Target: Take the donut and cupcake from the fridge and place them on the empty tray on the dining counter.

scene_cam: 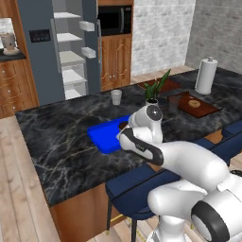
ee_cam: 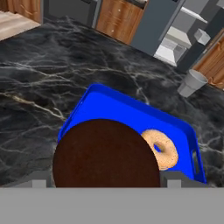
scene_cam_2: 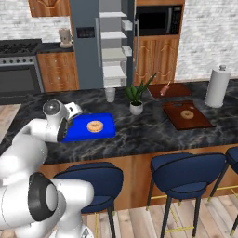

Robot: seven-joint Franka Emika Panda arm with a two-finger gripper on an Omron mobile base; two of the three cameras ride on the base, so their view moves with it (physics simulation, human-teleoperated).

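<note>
Cupcake (ee_cam: 105, 153) is sitting pinched in the claw (ee_cam: 105, 183) above the tray (ee_cam: 105, 103); releasing too high is risking toppling it onto the donut (ee_cam: 161, 148)

From my feed I'm seeing white brick walls (scene_cam_2: 204, 37), light wood plank floor (scene_cam: 19, 198), navy bar stools (scene_cam_2: 186, 174) with dark legs, wooden cabinets (scene_cam_2: 58, 69) and a black microwave (scene_cam_2: 158, 21) built in.

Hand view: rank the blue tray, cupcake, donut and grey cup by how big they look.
1. blue tray
2. cupcake, which sits close to the camera, so its size is exaggerated
3. donut
4. grey cup, farther off, so only roughly comparable with the donut
</note>
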